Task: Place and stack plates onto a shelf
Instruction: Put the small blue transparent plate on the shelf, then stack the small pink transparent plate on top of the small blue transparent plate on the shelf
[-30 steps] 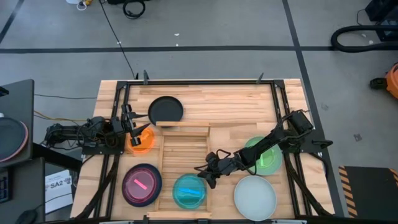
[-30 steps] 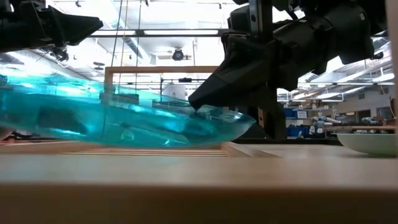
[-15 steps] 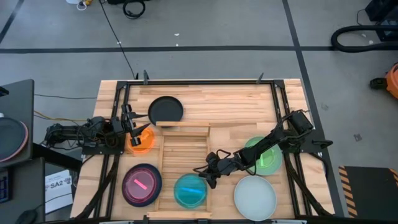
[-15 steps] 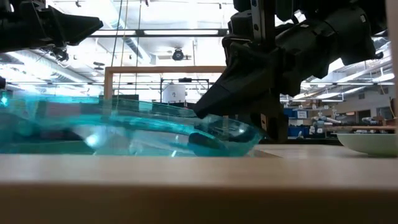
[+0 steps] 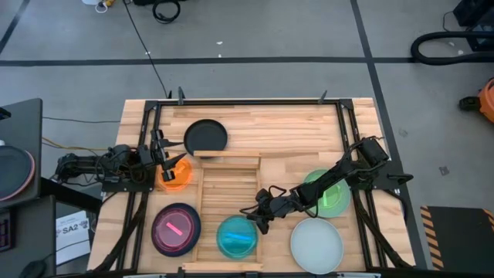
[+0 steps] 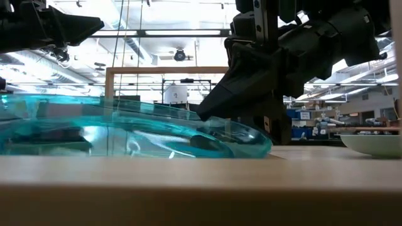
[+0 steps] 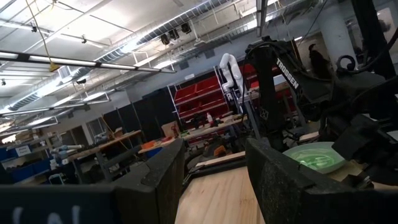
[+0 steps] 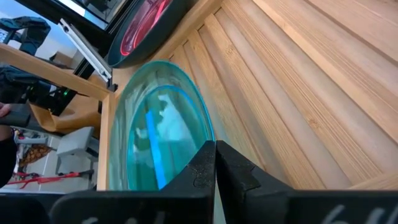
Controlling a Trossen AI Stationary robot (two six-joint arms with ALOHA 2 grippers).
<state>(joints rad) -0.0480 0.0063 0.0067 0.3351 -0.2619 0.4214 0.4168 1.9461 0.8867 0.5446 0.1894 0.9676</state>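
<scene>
A translucent blue plate (image 5: 235, 237) is held tilted at the near end of the slatted wooden shelf (image 5: 228, 185). My right gripper (image 5: 255, 220) reaches in from the right and is shut on the plate's rim. The low view shows the plate (image 6: 125, 132) tilted under the gripper (image 6: 201, 116), its left side higher. My left gripper (image 5: 166, 154) waits open at the table's left, above an orange plate (image 5: 174, 176). A black plate (image 5: 206, 136) sits just beyond the shelf's far end. My right gripper pinches the blue plate's rim (image 8: 204, 142) on its far right side between its two fingers. The fingers (image 6: 217, 103) come slanting down from the table's right. The plate is tilted, its left side raised off the shelf's slats.
A dark plate with a purple one in it (image 5: 176, 229) lies left of the shelf. A green plate on a mint plate (image 5: 330, 194) and a pale plate (image 5: 316, 243) lie to the right, under and near my right arm. The shelf's middle and far slats are bare.
My right gripper has kept its place while the blue plate came down. A second ago the plate hung tilted with one side raised; now it is lower but still tilted.
</scene>
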